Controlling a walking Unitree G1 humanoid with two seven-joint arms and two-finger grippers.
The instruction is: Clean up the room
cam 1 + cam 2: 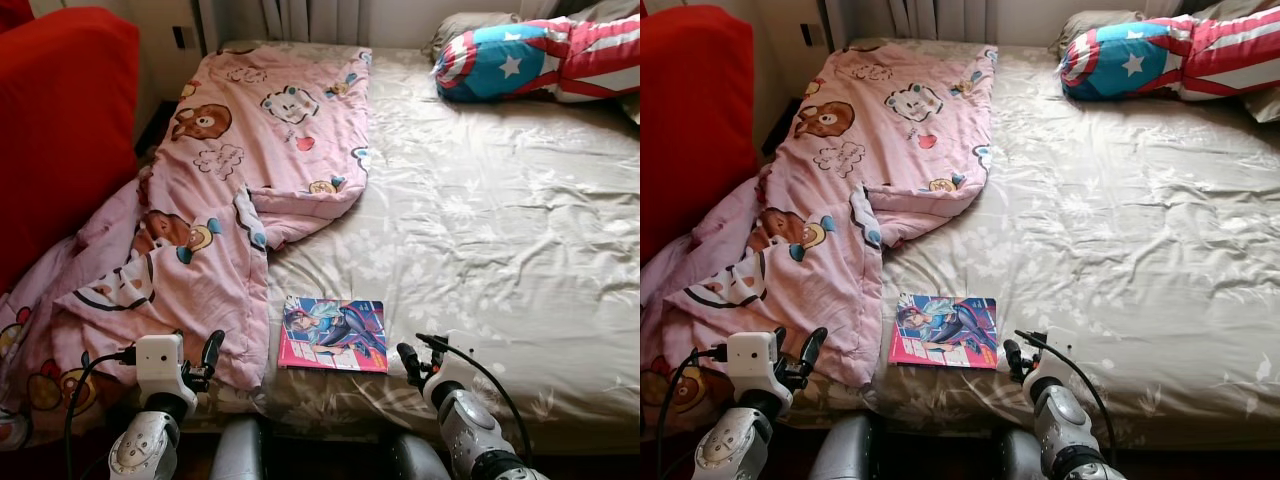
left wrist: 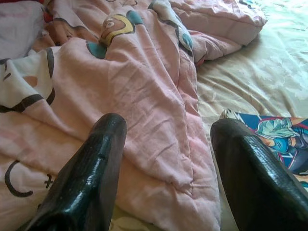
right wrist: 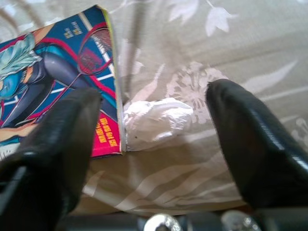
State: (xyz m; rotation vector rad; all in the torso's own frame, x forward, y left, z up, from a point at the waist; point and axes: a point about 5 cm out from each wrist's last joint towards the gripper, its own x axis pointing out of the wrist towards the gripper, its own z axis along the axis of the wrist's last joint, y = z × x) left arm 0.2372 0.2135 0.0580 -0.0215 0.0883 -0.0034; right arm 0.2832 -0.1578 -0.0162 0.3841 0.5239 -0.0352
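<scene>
A pink cartoon blanket (image 1: 230, 180) lies rumpled on the left side of the bed and spills over its left edge. A colourful magazine (image 1: 333, 333) lies flat near the bed's front edge. A small crumpled white wad (image 3: 155, 121) rests on the sheet against the magazine's corner (image 3: 103, 91). My right gripper (image 3: 154, 96) is open, its fingers on either side of the wad without touching it. It sits just right of the magazine (image 1: 416, 354). My left gripper (image 1: 200, 362) is open and empty, raised above the blanket's lower edge (image 2: 159, 144).
The beige floral sheet (image 1: 500, 230) covers the bed. A star-and-stripe pillow (image 1: 535, 55) lies at the far right by a grey pillow (image 1: 465, 25). A red chair (image 1: 60, 130) stands against the bed's left side.
</scene>
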